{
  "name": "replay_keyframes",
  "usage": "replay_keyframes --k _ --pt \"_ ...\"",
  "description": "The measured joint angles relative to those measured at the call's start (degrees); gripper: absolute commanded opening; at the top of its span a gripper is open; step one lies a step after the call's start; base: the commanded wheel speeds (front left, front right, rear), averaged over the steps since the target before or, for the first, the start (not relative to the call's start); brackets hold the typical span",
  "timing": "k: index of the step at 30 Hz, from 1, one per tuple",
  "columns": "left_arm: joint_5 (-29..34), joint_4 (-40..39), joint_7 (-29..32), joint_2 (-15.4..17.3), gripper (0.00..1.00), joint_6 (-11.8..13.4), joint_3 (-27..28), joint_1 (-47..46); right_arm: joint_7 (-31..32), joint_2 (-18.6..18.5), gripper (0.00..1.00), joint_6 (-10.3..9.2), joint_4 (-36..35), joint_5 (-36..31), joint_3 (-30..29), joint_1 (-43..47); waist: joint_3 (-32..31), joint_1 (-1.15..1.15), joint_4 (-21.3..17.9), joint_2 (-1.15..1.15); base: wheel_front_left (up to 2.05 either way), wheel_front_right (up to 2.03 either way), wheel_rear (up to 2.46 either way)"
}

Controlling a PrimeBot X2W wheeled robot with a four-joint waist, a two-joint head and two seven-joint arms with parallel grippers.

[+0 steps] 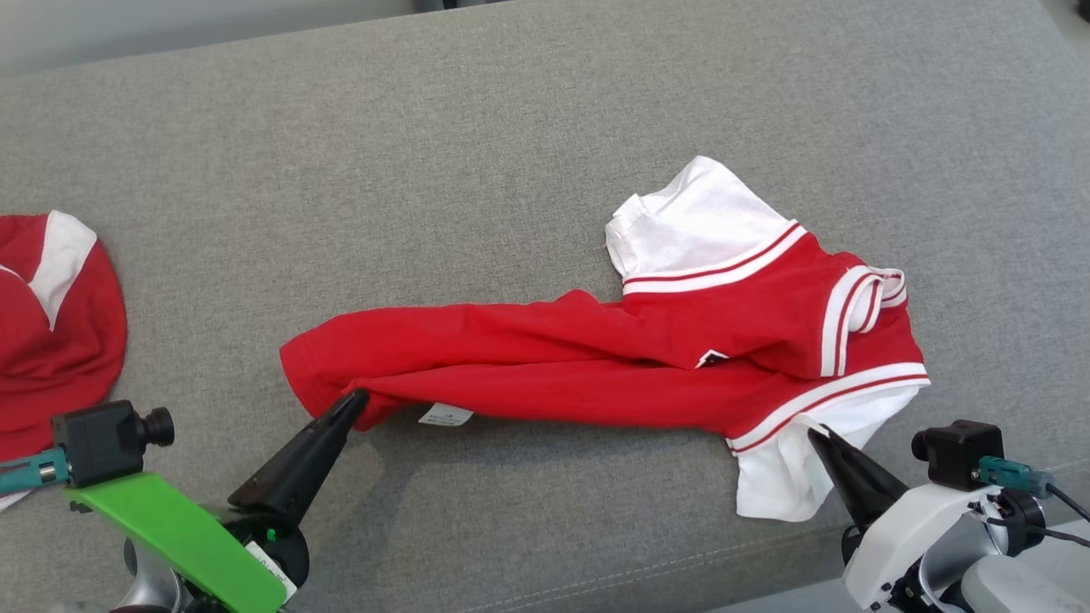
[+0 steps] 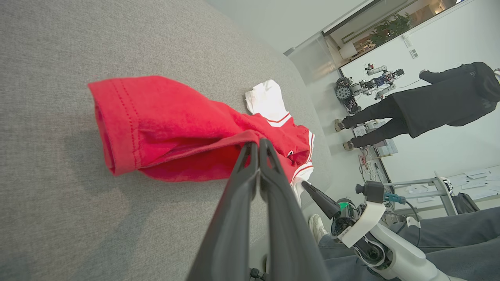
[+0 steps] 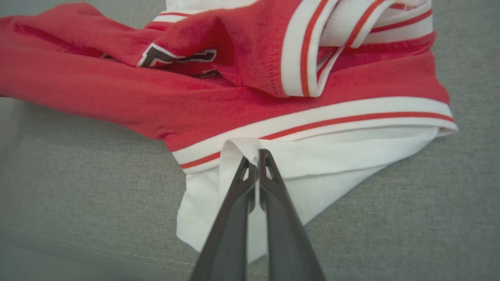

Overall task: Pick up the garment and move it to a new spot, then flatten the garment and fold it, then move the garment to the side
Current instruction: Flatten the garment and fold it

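Note:
The garment (image 1: 596, 358) is a red T-shirt with white sleeves and red-and-white striped trim, lying bunched lengthwise across the grey cushion. My left gripper (image 1: 356, 398) is shut on its red hem end at the left; the left wrist view shows the fingertips (image 2: 250, 146) pinching a red fold of the garment (image 2: 164, 128). My right gripper (image 1: 816, 436) is shut on the white sleeve at the right. In the right wrist view the fingertips (image 3: 265, 154) clamp a white fold of the garment (image 3: 250, 97) just below the striped band.
A second red-and-white garment (image 1: 51, 323) lies at the left edge of the grey cushion (image 1: 426, 170). The cushion's front seam runs near the bottom right. In the left wrist view a person in black (image 2: 429, 101) stands in the room beyond.

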Motion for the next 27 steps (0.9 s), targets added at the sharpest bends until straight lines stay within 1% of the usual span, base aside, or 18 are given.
replay_keyframes --k 3,5,7,9,12,14,18,22,25,27 --pt "0.01 0.2 0.55 0.23 0.0 0.0 0.19 -0.05 -0.03 -0.03 0.0 0.1 -1.6 0.88 -1.07 -0.11 -0.06 0.0 -0.02 0.0 0.0 0.0 0.0" --pt "0.3 0.38 1.64 1.49 0.0 0.0 0.08 -0.13 -0.48 0.1 0.0 1.0 -3.89 2.66 -2.86 -0.78 -0.38 0.0 -0.08 0.0 0.0 0.0 0.0" --pt "1.33 0.82 3.27 3.8 0.0 0.0 0.09 -0.55 -1.35 0.1 0.0 2.14 -7.24 5.49 -5.94 -2.93 -0.83 0.0 -0.15 0.0 0.0 0.0 0.0" --pt "2.15 1.74 4.67 6.34 0.0 0.0 1.18 -1.97 -2.42 -0.56 0.0 2.81 -10.9 8.0 -10.11 -6.43 -1.45 0.0 -0.27 0.0 0.0 0.0 0.0" --pt "2.31 1.89 7.31 10.09 0.0 0.0 3.14 -5.82 -3.67 -3.66 0.0 3.65 -15.95 10.93 -16.59 -10.7 -2.71 0.0 -0.48 0.0 0.0 0.0 0.0" --pt "2.24 1.43 9.83 12.55 0.0 0.0 3.41 -7.49 -4.09 -5.45 0.0 4.65 -19.13 13.95 -20.36 -11.38 -3.75 0.0 -0.63 0.0 0.0 0.0 0.0" --pt "0.98 -0.63 15.26 16.57 0.0 0.0 3.5 -8.0 -4.13 -7.19 0.0 5.99 -25.01 19.62 -24.91 -11.11 -6.02 0.0 -0.93 0.0 0.0 0.0 0.0" --pt "-2.69 -4.21 18.35 18.23 0.0 0.0 5.39 -9.49 -4.04 -9.61 0.0 6.22 -29.52 24.19 -29.14 -8.31 -8.28 0.0 -1.3 0.0 0.0 0.0 0.0" --pt "-5.79 -8.09 19.82 18.4 0.0 0.0 6.9 -10.96 -4.03 -10.54 0.0 6.31 -33.84 27.11 -32.3 -5.89 -9.91 0.0 -1.64 0.0 0.0 0.0 0.0" --pt "-7.39 -10.55 21.06 18.71 0.0 0.0 7.81 -11.51 -4.04 -11.55 0.0 6.23 -36.97 29.16 -35.75 -5.39 -10.96 0.0 -1.89 0.0 0.0 0.0 0.0"
